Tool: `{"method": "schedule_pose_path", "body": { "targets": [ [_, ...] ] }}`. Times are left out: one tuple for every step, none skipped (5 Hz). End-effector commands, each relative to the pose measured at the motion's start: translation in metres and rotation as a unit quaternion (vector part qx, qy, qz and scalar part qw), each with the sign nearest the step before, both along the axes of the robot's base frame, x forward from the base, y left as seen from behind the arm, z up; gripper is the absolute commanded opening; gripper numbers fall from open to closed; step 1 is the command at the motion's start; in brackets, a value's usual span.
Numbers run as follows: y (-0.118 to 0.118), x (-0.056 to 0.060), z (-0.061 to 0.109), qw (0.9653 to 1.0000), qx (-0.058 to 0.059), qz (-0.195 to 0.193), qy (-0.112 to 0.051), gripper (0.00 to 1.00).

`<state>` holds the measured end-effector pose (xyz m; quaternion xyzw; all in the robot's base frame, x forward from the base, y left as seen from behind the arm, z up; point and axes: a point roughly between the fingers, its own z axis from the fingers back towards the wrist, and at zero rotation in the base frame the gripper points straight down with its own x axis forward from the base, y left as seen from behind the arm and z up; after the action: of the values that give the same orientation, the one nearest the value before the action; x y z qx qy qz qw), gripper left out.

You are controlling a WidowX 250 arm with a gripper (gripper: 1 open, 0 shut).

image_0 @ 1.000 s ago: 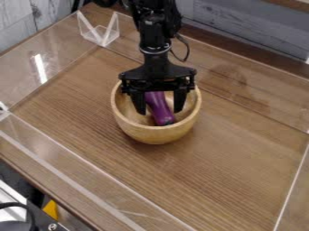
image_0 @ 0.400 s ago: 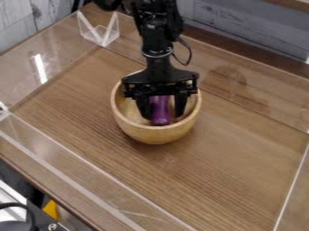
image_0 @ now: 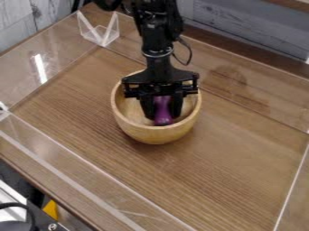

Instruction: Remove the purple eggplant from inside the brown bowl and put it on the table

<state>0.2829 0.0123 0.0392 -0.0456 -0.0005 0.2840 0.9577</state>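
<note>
We see a brown wooden bowl (image_0: 154, 117) sitting on the wood-grain bench (image_0: 229, 153), a little above and left of the middle of the view. The purple eggplant (image_0: 162, 109) lies inside the bowl, its body showing as a glossy purple strip between the two dark fingers (image_0: 144, 100) of the pincer (image_0: 162, 110). The black arm (image_0: 154, 32) comes down from the top of the view and points straight down into the bowl, so the pincer sits within the rim. We read the pincer as drawn in narrow around the eggplant, its fingers pressed against either side of the purple body. The eggplant is low in the bowl; we cannot tell whether it rests on the bottom or is just clear of it. Its green stem tip is hidden from us.

Low clear walls (image_0: 72, 185) run along the bench edges, catching light on the left and near sides. A small clear bracket (image_0: 99, 32) stands at the far left corner, well apart from the bowl. Behind the bench a pale planked wall (image_0: 259, 23) fills the upper right. The bench surface around the bowl shows only its grain.
</note>
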Motion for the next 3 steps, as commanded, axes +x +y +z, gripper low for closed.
{"method": "schedule_pose_path", "body": {
  "targets": [
    [0.0015,0.0105,0.0154,0.9996,-0.001,0.002,-0.029,1.00],
    [0.0014,0.0104,0.0160,0.9996,-0.002,0.004,-0.029,0.00],
    [0.0014,0.0105,0.0170,0.9996,-0.005,0.005,-0.029,0.00]
  ]
}}
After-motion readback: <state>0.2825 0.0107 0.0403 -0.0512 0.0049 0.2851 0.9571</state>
